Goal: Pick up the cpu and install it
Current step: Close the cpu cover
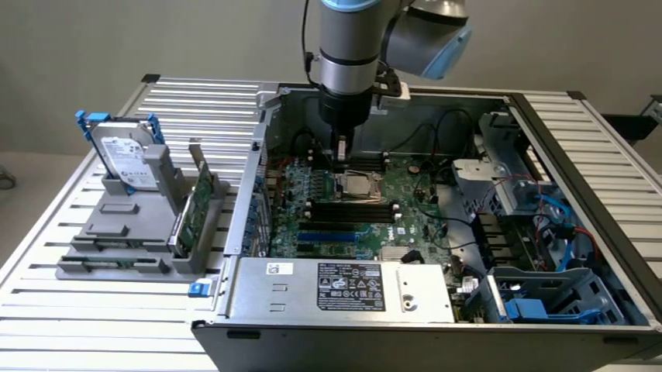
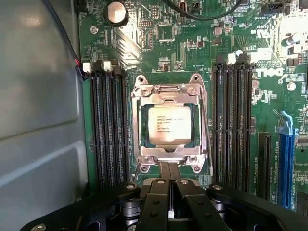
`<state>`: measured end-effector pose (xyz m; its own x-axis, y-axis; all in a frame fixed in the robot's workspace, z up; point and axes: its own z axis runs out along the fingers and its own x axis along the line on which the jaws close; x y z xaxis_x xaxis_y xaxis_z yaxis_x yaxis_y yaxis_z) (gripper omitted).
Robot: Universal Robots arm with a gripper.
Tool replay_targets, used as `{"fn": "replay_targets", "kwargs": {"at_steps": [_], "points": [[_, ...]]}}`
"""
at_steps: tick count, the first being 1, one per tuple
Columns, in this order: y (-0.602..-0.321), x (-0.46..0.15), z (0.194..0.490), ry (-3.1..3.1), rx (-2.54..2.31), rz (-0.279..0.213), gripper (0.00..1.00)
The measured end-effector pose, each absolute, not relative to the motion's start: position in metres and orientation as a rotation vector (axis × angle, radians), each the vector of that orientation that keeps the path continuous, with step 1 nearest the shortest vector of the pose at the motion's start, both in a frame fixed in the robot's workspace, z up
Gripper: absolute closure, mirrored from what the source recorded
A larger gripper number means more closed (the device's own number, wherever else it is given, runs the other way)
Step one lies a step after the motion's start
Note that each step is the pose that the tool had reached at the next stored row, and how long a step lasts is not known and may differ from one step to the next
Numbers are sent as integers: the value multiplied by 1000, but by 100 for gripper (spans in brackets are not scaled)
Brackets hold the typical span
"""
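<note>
Slatted metal table (image 1: 62, 310) carries an open computer case (image 1: 414, 349) lying on its side, its motherboard (image 2: 163, 53) facing up. On that board the cpu (image 2: 168, 125) lies flat in its socket, silvery top up with printed lettering showing, and the socket's metal frame (image 2: 166, 91) runs around its edges. The hand (image 2: 169, 166) is clenched, its two black fingers (image 2: 156, 202) pressed together with nothing between them. It grasps nothing, and the cpu is apart from it. The fingertips sit right at one edge of the socket frame, just beside the cpu; whether they touch the frame I cannot tell. Black memory slots (image 2: 108, 130) flank the socket on both sides. In the exterior view the arm (image 1: 346, 46) comes straight down into the case from above, wrist vertical, with the hand (image 1: 342, 155) pointing down just left of the cpu (image 1: 359, 184). Outside the case, towards the exterior view's left, a grey holder (image 1: 114, 232) on the table keeps a hard drive (image 1: 129, 159) and a green card (image 1: 201, 201) upright.
</note>
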<state>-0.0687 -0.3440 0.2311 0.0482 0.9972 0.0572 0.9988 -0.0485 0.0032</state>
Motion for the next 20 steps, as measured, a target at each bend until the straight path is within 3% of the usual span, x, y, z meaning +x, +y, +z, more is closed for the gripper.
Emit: {"fn": "replay_targets", "kwargs": {"at_steps": [20], "points": [[-345, -70, 203, -2163, -2225, -67, 89]]}}
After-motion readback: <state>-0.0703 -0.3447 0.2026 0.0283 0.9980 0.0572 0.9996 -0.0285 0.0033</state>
